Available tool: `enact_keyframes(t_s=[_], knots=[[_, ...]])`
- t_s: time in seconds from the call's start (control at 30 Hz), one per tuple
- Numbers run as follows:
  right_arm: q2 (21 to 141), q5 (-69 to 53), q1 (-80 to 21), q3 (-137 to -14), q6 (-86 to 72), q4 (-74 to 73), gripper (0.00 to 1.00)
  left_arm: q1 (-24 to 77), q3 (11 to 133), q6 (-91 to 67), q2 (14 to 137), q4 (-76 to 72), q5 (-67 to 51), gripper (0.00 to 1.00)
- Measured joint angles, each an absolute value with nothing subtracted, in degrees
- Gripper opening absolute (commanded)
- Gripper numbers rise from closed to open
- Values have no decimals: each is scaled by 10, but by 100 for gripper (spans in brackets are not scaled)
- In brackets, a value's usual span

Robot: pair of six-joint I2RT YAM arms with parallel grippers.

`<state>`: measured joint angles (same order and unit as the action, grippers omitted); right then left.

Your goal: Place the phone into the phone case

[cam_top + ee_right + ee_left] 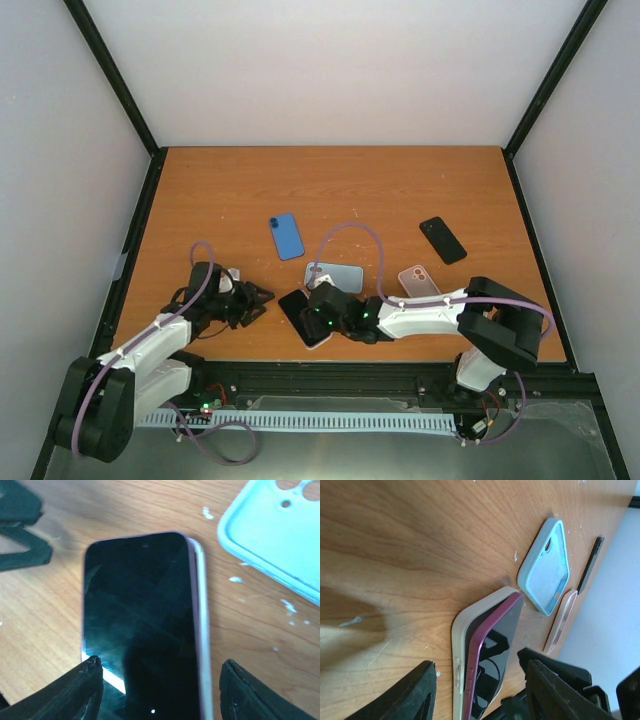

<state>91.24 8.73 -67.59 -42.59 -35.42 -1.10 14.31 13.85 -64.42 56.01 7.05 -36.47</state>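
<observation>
The phone [303, 312], dark-screened with a purple rim, lies near the table's front edge in a white phone case [459, 645]. In the left wrist view one long purple edge of the phone [492, 650] stands above the case wall, while the other side sits lower. My right gripper [160, 692] is open, its fingers either side of the phone's [137, 625] near end, and the case wall [201, 610] shows along the right. My left gripper [480, 700] is open just left of the phone, low over the wood.
A light blue empty case [334, 276] lies just behind the phone. A pink case [419, 280] and a black phone [442, 239] lie to the right, and a blue one [287, 236] sits further back. Dark frame posts edge the table.
</observation>
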Motion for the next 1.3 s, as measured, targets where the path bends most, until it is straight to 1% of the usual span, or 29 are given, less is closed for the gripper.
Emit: enact_keyframes(t_s=[0.17, 0.3, 0.47, 0.57, 0.83, 0.87, 0.97, 1.07, 1.13, 1.3], knots=[[908, 50, -642, -395, -373, 15, 61, 167, 135, -656, 583, 56, -361, 47], [908, 28, -636, -387, -391, 37, 62, 198, 135, -668, 616, 33, -357, 46], [914, 1, -633, -371, -417, 73, 61, 214, 135, -679, 658, 11, -355, 33], [924, -13, -632, -368, -437, 90, 61, 217, 136, -681, 670, 3, -355, 29], [924, -43, -626, -365, -482, 117, 60, 223, 139, -681, 676, -1, -349, 27], [924, -48, -625, -365, -487, 122, 60, 224, 139, -681, 675, -1, -349, 28], [924, -62, -625, -366, -500, 132, 60, 226, 139, -682, 672, 0, -348, 37], [924, -72, -625, -366, -513, 136, 60, 229, 139, -682, 666, 1, -344, 38], [924, -79, -625, -365, -523, 139, 59, 230, 139, -682, 664, 3, -341, 38], [930, -89, -623, -362, -542, 149, 59, 232, 136, -682, 662, 4, -337, 32]])
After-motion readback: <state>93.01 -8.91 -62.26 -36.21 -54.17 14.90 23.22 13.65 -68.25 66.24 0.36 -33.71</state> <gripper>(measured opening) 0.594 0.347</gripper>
